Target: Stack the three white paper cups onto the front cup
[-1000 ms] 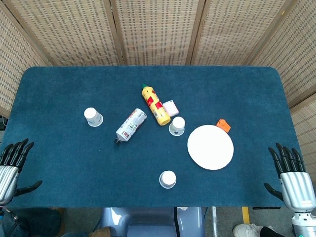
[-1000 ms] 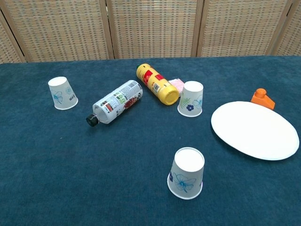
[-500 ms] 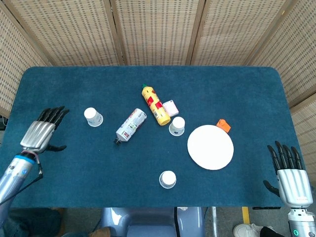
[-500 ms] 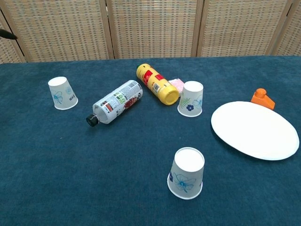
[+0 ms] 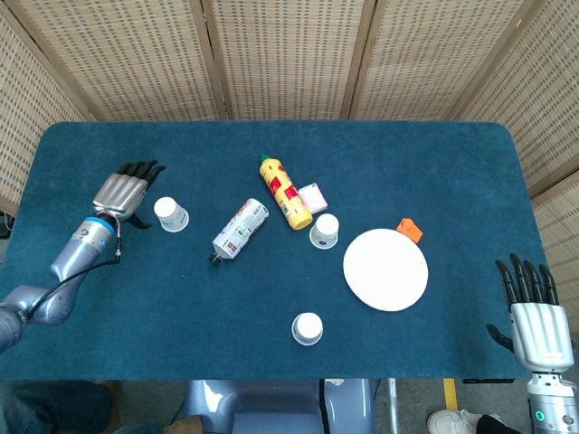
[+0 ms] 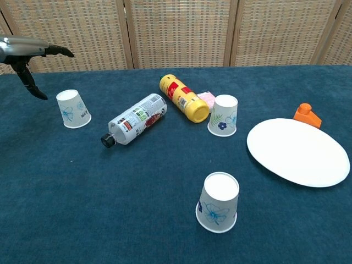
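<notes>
Three white paper cups stand upside down on the blue table. The front cup [image 5: 308, 328] [image 6: 219, 202] is near the front edge. The middle cup [image 5: 324, 231] [image 6: 223, 115] stands beside the yellow bottle. The left cup [image 5: 169, 214] [image 6: 72, 109] is at the far left. My left hand [image 5: 127, 193] [image 6: 26, 55] hovers open just left of the left cup, fingers spread, holding nothing. At the front right corner my right hand [image 5: 531, 310] is open, off the table's edge.
A clear plastic bottle [image 5: 240, 230] [image 6: 133, 119] and a yellow bottle [image 5: 284, 191] [image 6: 183, 98] lie on their sides mid-table. A pink packet [image 5: 313, 196], a white plate [image 5: 385, 269] [image 6: 298, 152] and an orange piece [image 5: 409, 229] [image 6: 307, 115] lie to the right.
My left hand has come down from the front left edge and travelled toward the left cup, now showing in the chest view. The right hand has barely shifted. The cups have not moved.
</notes>
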Tool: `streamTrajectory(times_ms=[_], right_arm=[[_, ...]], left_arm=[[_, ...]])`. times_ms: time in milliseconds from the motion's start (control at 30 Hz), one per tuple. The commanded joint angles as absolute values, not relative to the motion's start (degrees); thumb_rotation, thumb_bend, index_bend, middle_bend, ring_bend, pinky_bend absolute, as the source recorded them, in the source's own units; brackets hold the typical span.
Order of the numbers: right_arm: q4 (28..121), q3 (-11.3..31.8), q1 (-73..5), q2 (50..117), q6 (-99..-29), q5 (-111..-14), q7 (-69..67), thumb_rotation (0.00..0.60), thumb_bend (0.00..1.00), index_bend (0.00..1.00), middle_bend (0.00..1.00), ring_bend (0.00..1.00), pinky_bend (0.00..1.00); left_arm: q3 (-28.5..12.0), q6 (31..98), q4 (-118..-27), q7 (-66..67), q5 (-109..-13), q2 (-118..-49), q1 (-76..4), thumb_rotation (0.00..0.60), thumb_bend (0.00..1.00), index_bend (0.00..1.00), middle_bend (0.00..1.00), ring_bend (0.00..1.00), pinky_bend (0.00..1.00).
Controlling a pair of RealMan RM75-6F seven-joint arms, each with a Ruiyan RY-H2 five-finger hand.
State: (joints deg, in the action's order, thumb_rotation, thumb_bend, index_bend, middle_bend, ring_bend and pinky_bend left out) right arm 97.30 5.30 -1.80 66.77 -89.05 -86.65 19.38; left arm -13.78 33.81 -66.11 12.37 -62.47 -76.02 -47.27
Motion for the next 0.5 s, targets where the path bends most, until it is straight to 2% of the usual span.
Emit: streamTrajectory(times_ms=[33,133,500], right_arm=[[97.4,5.4,-1.8,66.8,-89.2,-86.6,19.6,0.6,0.0,0.0,0.0,0.0,0.0],[97.5,5.4,-1.7,66.8,-89.6,-86.7,19.7,0.6,0.0,0.0,0.0,0.0,0.0],[97.5,5.8,-1.8,66.5,-89.6,-85.8,18.6,0.6,0.0,0.0,0.0,0.0,0.0]], left_arm=[[-13.2,33.4,-64.0,11.5,-62.7,-78.0,-48.5,0.6,0.0,0.09,0.02,0.07,0.17],[-13.1,33.9,-62.7,10.3,-63.7,-79.1,-48.8,0.6,0.0,0.17,0.08,0.14,0.25],[-12.2,31.0,-51.8,6.9,-63.5,-86.5,-51.8,0.6,0.0,0.25,0.14,0.19,0.3]])
